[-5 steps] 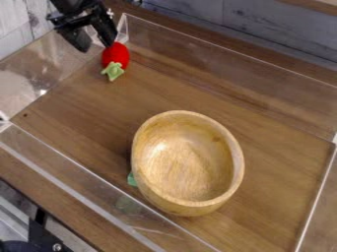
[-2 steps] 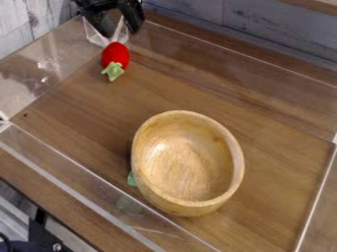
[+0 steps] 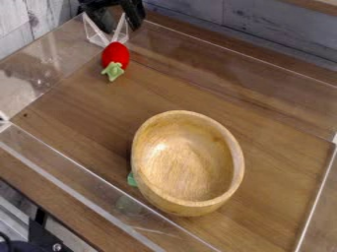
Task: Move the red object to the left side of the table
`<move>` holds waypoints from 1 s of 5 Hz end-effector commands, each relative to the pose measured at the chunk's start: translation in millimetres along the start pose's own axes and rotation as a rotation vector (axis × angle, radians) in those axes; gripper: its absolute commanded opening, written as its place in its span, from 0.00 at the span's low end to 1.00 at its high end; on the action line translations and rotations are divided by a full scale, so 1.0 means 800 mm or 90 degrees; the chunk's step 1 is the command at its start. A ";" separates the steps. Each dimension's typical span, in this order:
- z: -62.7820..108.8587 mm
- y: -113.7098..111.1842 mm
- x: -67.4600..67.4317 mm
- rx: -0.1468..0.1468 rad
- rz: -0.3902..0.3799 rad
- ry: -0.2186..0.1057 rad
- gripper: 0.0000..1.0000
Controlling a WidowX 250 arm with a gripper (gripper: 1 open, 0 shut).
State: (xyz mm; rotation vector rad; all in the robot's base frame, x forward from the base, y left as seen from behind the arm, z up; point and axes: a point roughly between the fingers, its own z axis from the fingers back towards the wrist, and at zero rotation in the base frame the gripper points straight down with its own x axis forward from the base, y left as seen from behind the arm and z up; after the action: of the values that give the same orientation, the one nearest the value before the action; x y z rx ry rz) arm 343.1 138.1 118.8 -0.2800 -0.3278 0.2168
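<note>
**Ana:** One job only, and it looks close to finished. The red object (image 3: 114,57) lies in the upper left of the frame, on the table (image 3: 211,89) just beside the clear acrylic wall (image 3: 39,59) on that side, green cap pointing down toward the lower left.

**Ben:** Is anything gripping it?

**Ana:** No. The gripper (image 3: 110,17) sits at the very top edge, above the toy and clear of it, jaws spread wide with nothing between them. So I'd judge the placing done; what's left is only for the arm to pull clear.

**Ben:** And the wooden bowl (image 3: 188,161)?

**Ana:** Lower middle of the frame, well apart from the toy, with a small green scrap (image 3: 133,179) peeking out at its left rim.

**Ben:** What differs from a second ago?

**Ana:** Back then the gripper hung further left and lower in the frame, right next to the toy. Now it has shifted rightward and up, mostly out of frame. The toy, the bowl and the scrap lie where they lay.
</note>
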 end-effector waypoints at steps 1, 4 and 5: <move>0.019 -0.014 0.004 0.023 -0.025 -0.033 1.00; 0.023 -0.011 0.002 0.027 -0.097 -0.015 1.00; 0.022 -0.016 0.005 0.022 -0.125 -0.007 1.00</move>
State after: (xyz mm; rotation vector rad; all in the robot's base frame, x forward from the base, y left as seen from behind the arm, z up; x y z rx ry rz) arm 336.9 129.6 115.6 -0.2456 -0.2931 0.0493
